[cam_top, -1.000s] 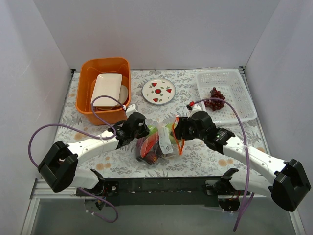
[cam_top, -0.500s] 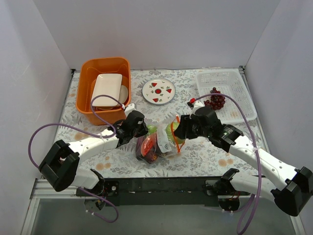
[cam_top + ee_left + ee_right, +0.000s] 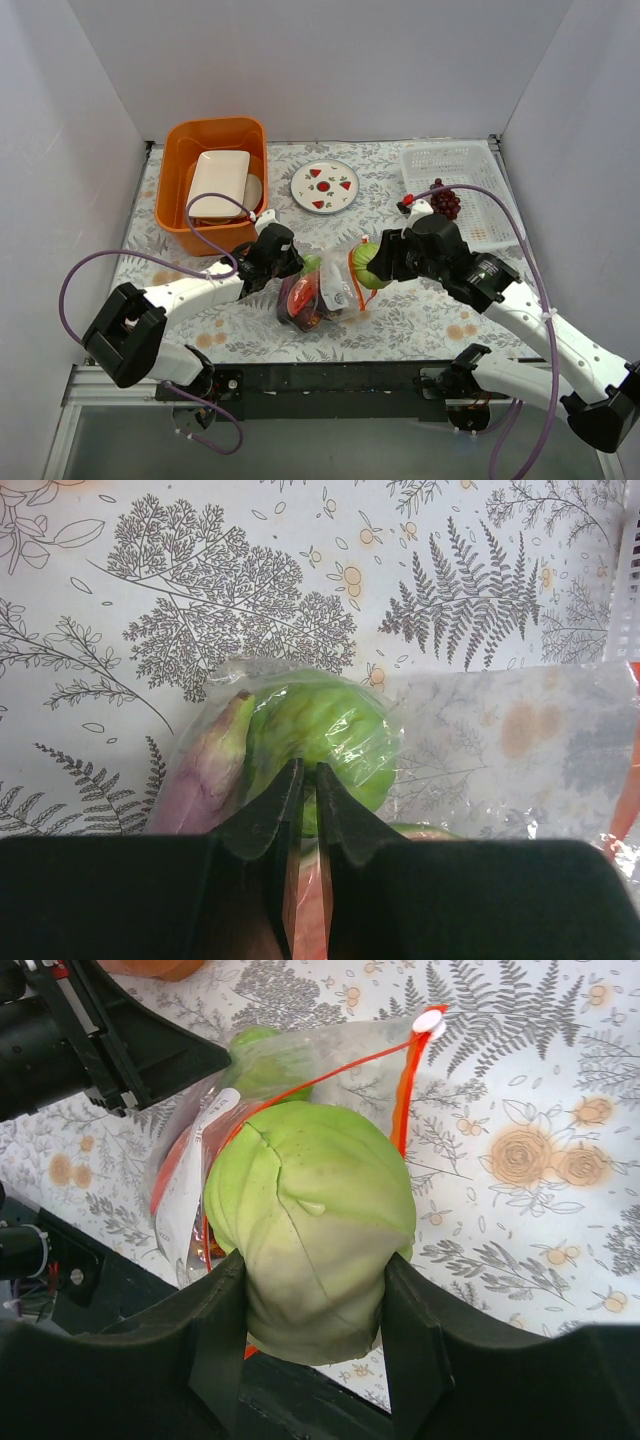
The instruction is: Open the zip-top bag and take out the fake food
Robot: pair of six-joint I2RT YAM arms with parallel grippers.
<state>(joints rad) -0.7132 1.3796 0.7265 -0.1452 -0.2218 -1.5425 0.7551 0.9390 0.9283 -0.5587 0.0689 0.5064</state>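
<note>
The clear zip-top bag point(image 3: 322, 290) with its orange zip strip point(image 3: 405, 1080) lies in the middle of the table, mouth open toward the right. It holds red and dark pieces point(image 3: 303, 300), a green ball point(image 3: 320, 735) and a pale purple piece point(image 3: 205, 770). My left gripper point(image 3: 287, 268) is shut, pinching the bag's plastic point(image 3: 305, 800) at its left end. My right gripper point(image 3: 372, 268) is shut on a pale green cabbage-like food point(image 3: 310, 1220) and holds it just outside the bag's mouth. A purple grape bunch point(image 3: 446, 201) lies in the white basket.
An orange bin point(image 3: 173, 190) holding a white dish stands at the back left. A round strawberry plate point(image 3: 325, 185) sits at the back centre. A white mesh basket point(image 3: 480, 190) stands at the back right. The black front rail point(image 3: 330, 385) runs along the near edge.
My right gripper has risen and drawn back to the right, pulling the green cabbage-like food out of the bag's mouth. The left gripper has kept its pinch on the bag.
</note>
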